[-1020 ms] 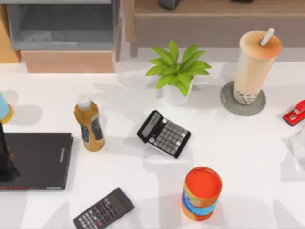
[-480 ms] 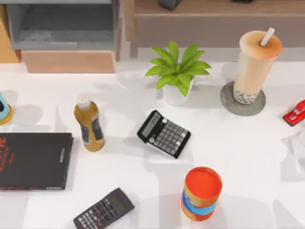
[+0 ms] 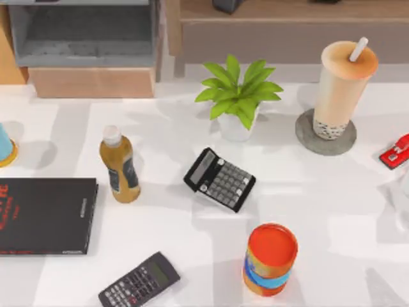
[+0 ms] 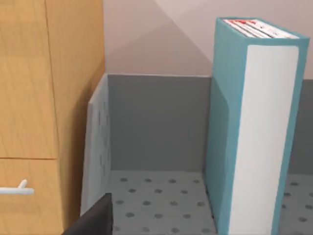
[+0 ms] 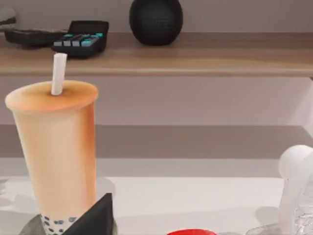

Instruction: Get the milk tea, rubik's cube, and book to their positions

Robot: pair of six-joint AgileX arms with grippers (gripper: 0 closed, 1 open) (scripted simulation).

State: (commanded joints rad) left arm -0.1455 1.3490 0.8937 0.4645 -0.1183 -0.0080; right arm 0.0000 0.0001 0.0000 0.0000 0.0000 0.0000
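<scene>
White desk (image 3: 332, 211) carries the milk tea (image 3: 342, 86) on its coaster (image 3: 307, 137); the book (image 4: 252, 127) stands upright in a grey bin (image 4: 156, 127), bottom cut off; finger state of either arm cannot be told.

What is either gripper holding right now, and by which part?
Nothing that can be seen. The milk tea stands free on its grey coaster, and the teal book stands upright in the grey bin, with no fingers on either.
</scene>
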